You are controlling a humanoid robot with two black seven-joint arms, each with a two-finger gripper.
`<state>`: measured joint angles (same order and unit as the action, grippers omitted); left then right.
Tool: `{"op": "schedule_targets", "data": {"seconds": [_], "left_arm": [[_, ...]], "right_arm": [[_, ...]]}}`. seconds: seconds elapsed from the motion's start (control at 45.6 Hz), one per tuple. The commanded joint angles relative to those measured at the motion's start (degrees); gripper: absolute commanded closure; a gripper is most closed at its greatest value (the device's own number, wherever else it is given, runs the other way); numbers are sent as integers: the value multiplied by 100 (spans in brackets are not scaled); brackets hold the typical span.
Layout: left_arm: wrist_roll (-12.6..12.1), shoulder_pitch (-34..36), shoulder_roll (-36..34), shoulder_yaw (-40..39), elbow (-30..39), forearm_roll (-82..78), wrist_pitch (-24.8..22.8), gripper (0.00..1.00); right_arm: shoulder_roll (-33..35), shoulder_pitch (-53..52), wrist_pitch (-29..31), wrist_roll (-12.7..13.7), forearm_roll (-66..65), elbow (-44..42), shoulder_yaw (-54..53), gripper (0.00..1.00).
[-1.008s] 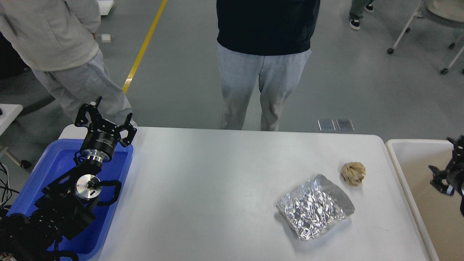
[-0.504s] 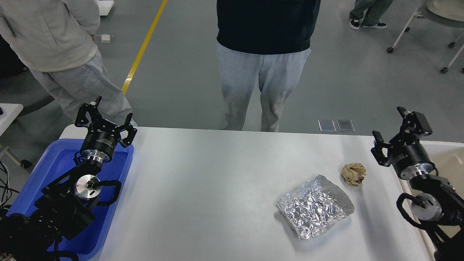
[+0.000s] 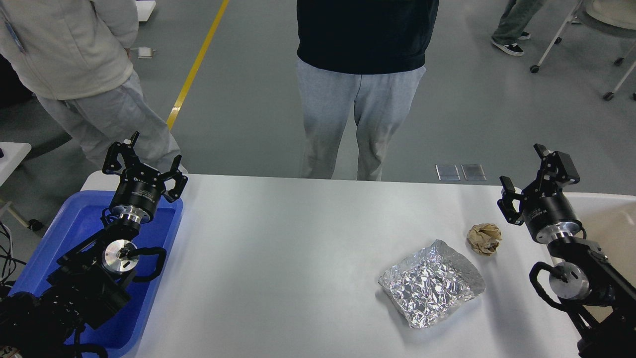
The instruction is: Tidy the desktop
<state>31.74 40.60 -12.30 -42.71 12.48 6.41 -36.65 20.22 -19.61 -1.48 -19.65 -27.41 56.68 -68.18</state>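
Observation:
The white desktop (image 3: pixel 298 258) fills the middle of the head view. A crumpled silver foil sheet (image 3: pixel 431 284) lies on it at the right, and a brown crumpled paper ball (image 3: pixel 484 238) lies just beyond the foil. My right gripper (image 3: pixel 536 174) is open and empty, raised over the desktop's right edge, a little right of the paper ball. My left gripper (image 3: pixel 144 159) is open and empty, raised over the far end of the blue tray (image 3: pixel 64 233).
A cream-white bin (image 3: pixel 613 219) stands at the desktop's right side, partly behind my right arm. One person stands at the far edge in the middle, another at the far left. Chair legs on castors stand at the far right.
My right arm rose from low over the bin and moved left to the desktop's right edge, gripper now pointing about level and open. The left arm has not moved.

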Motion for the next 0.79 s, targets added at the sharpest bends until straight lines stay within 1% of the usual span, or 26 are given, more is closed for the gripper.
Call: {"op": "schedule_targets", "data": {"seconds": [0.0,0.066,0.395,0.438,0.57,0.767], "left_arm": [[-1,0,0,0,0,1,0,0],[-1,0,0,0,0,1,0,0],[-1,0,0,0,0,1,0,0],[-1,0,0,0,0,1,0,0],[-1,0,0,0,0,1,0,0],[-1,0,0,0,0,1,0,0]], "right_arm": [[-71,1,25,-4,1026,-42,33,0],[-62,19,25,-4,1176,-51,51,0],[87,-8,51,-21,1106,-60,464,0],[114,-8,60,-47,949,-51,464,0],[114,-8,78,-241,509,-43,473,0],[70,-16,86,-250,500,-51,481,0]]}}
